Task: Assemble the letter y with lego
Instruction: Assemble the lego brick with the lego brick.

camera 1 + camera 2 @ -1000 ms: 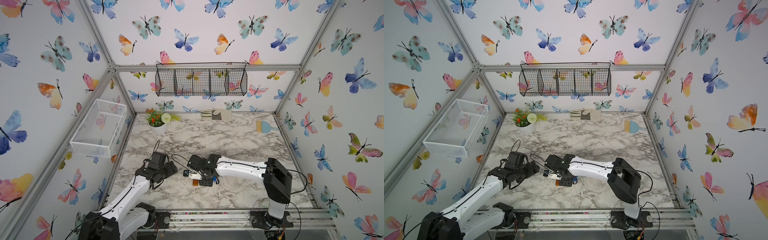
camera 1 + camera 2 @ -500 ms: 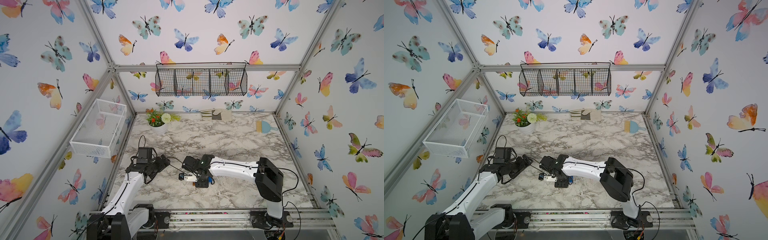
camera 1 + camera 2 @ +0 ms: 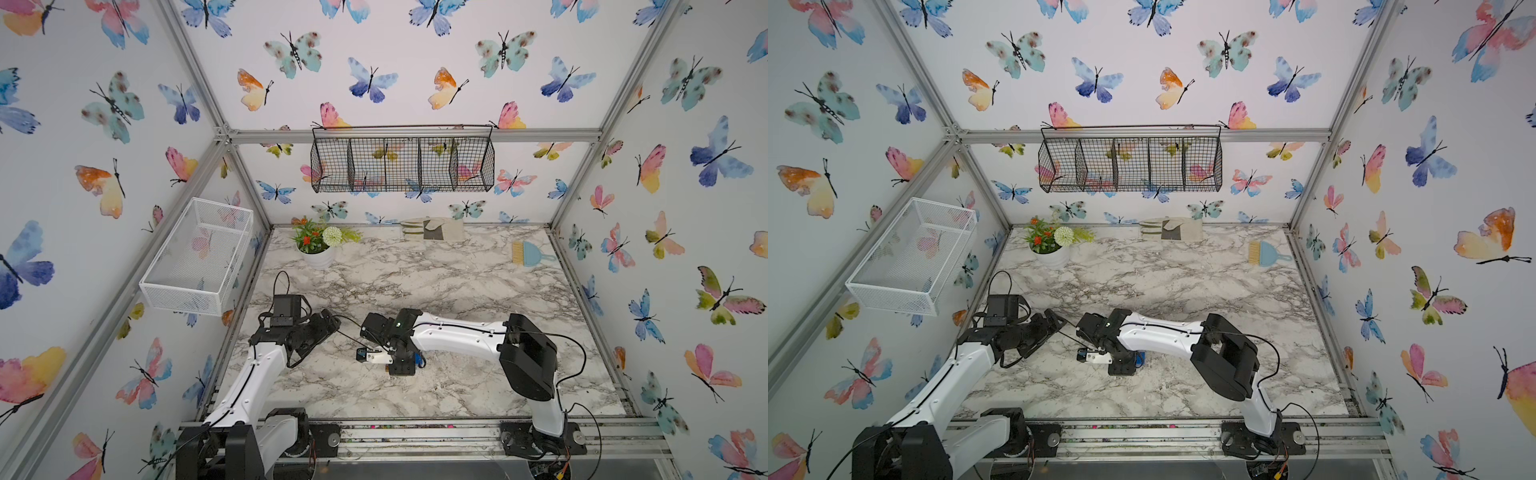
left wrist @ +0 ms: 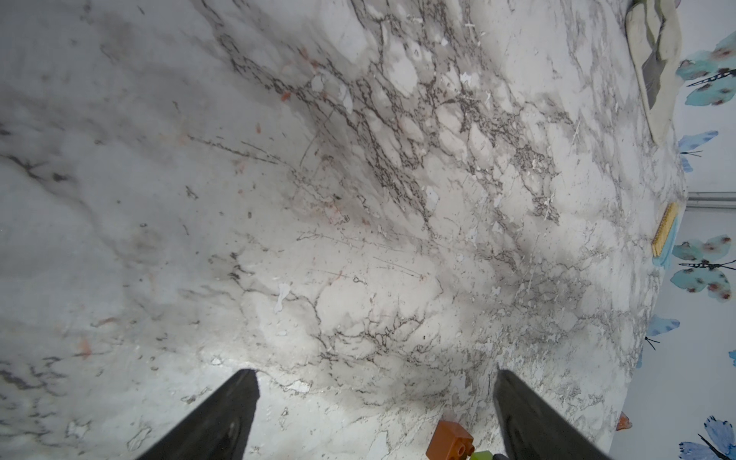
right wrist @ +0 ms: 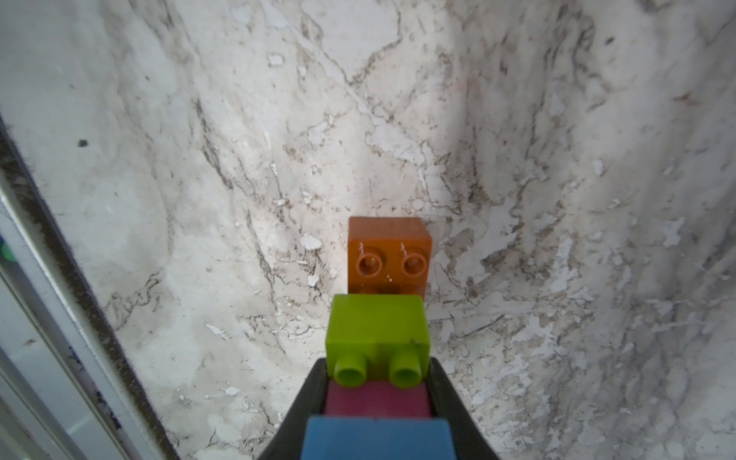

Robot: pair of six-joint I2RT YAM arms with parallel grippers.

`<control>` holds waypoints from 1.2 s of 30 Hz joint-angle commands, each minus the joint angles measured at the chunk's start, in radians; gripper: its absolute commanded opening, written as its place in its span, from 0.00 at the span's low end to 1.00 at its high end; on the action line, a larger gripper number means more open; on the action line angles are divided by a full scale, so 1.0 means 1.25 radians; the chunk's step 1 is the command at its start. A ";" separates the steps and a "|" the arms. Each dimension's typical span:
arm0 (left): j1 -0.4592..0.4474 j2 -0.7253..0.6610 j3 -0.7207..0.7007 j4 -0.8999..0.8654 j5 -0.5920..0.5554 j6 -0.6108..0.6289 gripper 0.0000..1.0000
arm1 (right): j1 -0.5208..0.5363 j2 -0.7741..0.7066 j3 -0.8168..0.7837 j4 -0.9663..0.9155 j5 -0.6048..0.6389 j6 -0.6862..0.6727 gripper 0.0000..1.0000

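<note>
Marble table (image 3: 415, 282), scuffed and flaking. Along its far edge stand a flower pot (image 3: 319, 245), a folded glove (image 3: 432, 228) and a blue brush (image 3: 530, 253). A black wire basket (image 3: 402, 160) hangs on the back wall and a white mesh basket (image 3: 199, 257) on the left wall. All of these are well apart from the arms, which work near the front edge.

In both top views the right wrist covers the bricks. Only a sliver of the blue brick (image 3: 1140, 356) shows beside the right gripper (image 3: 401, 365).

Against a second ago, the left arm has drawn back toward the left side of the table. Its gripper was close beside the right one then and now stands clear of it. The right gripper has moved a little to the left, toward the orange brick, low over the table.

Left gripper (image 4: 374, 374): jaws spread wide, nothing between them, bare marble below. The orange brick (image 4: 450, 440) lies on the table near one finger, untouched.

Right gripper (image 5: 376, 382): jaws closed tight on the pink brick (image 5: 376, 400). The green brick (image 5: 376, 326) sticks out past the fingertips, and the blue brick sits behind the pink one. This unfinished letter y is held low at the front middle of the table. The orange brick lies just beyond the green one, studs toward the camera. Whether the two touch, I cannot tell.
</note>
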 commanded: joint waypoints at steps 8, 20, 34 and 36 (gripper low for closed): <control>0.004 0.000 0.007 -0.001 0.018 0.015 0.94 | 0.006 0.032 0.018 -0.025 0.000 -0.005 0.24; 0.004 0.005 0.007 0.000 0.027 0.018 0.94 | 0.004 0.048 0.019 -0.025 0.000 -0.016 0.24; 0.005 0.021 0.009 0.002 0.044 0.027 0.94 | 0.005 0.093 0.102 -0.072 -0.050 -0.002 0.23; 0.004 0.020 0.009 0.002 0.045 0.027 0.94 | 0.004 0.099 0.116 -0.079 -0.058 0.010 0.23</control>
